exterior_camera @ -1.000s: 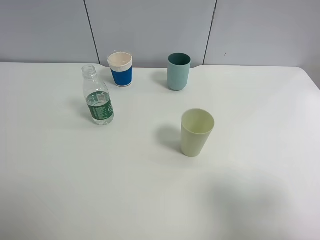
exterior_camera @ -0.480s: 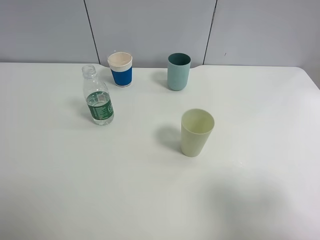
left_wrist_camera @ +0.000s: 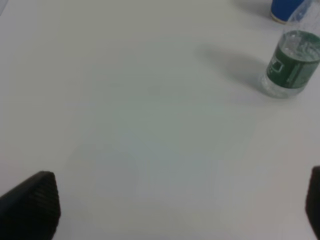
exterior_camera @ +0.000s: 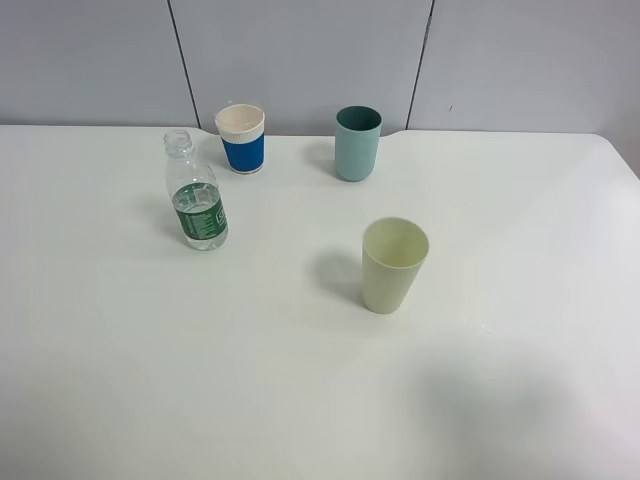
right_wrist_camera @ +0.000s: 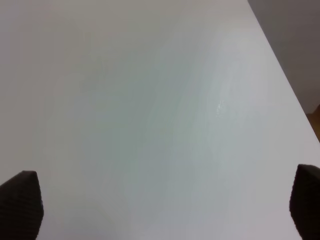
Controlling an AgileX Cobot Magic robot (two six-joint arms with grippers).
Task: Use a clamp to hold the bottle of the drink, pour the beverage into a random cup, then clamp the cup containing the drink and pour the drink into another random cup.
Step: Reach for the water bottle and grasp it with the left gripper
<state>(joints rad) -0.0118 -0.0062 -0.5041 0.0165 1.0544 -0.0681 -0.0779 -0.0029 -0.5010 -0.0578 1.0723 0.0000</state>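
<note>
An uncapped clear bottle [exterior_camera: 197, 195] with a green label stands upright on the white table, left of middle; it also shows in the left wrist view [left_wrist_camera: 293, 64]. A white cup with a blue band [exterior_camera: 241, 139] and a teal cup [exterior_camera: 357, 143] stand at the back. A pale green cup [exterior_camera: 393, 265] stands near the middle. Neither gripper shows in the exterior high view. My left gripper [left_wrist_camera: 175, 200] is open and empty, well short of the bottle. My right gripper [right_wrist_camera: 165, 200] is open and empty over bare table.
The white table [exterior_camera: 150, 380] spreads wide around the objects, with a grey panelled wall [exterior_camera: 300, 50] behind it. The table's right edge [right_wrist_camera: 285, 85] shows in the right wrist view. The blue cup's base [left_wrist_camera: 285, 10] shows beyond the bottle in the left wrist view.
</note>
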